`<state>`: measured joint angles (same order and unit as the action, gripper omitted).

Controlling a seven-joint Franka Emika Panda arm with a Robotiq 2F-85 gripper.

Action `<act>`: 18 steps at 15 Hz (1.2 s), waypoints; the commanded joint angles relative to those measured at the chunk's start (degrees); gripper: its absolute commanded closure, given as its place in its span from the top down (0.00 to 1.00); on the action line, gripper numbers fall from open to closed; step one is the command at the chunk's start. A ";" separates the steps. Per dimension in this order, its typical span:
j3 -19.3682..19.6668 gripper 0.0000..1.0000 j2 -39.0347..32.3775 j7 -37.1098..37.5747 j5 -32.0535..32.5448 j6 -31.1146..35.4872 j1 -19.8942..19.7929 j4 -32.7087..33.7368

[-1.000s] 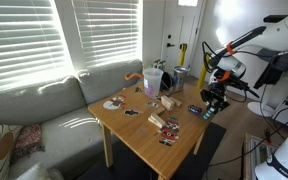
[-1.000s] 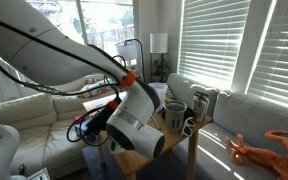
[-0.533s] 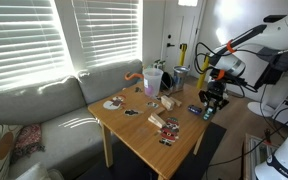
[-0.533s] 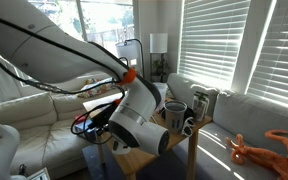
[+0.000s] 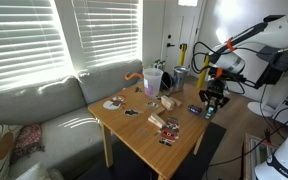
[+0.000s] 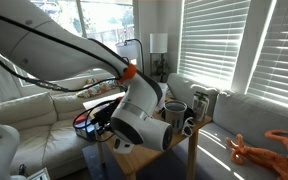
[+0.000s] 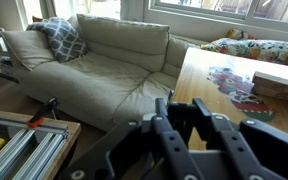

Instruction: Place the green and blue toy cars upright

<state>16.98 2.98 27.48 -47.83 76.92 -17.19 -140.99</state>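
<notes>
Jaws about as high as before, clenched; green car held between tips

tiny blue toy car sitting near the table edge, dark green toy car held in the gripper just beside it, poses too small to tell

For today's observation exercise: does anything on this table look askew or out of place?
The plain blocks lie at mixed angles on the wooden table; the smaller pieces are too tiny to judge.
</notes>
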 commanded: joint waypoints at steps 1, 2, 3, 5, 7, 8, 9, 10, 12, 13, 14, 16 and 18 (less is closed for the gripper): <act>0.20 0.08 0.00 1.46 3.21 2.06 -0.76 0.27; 0.30 0.08 -0.06 1.26 3.77 2.30 -0.82 0.49; 0.46 0.08 -0.06 0.75 4.07 2.55 -0.92 0.71; 0.63 0.08 -0.17 0.38 5.39 3.25 -1.21 0.95; 0.82 0.08 -0.18 0.00 6.10 5.13 -1.50 1.05; 0.89 0.08 -0.05 -0.08 6.09 6.12 -1.56 1.06; 0.92 0.08 0.15 -0.08 5.68 7.16 -1.62 1.00; 0.93 0.08 0.39 0.00 5.25 8.22 -1.67 0.87; 1.04 0.08 0.83 -0.26 3.87 9.97 -1.71 0.61; 0.99 0.08 0.85 -0.08 3.37 10.68 -1.63 0.50; 0.87 0.08 0.87 -0.02 3.12 11.11 -1.49 0.47; 0.67 0.08 1.28 0.45 2.25 11.48 -1.29 0.11; 0.64 0.08 1.99 1.21 1.72 11.88 -1.30 -0.31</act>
<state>17.96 3.05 27.65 -44.71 86.92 -18.53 -140.05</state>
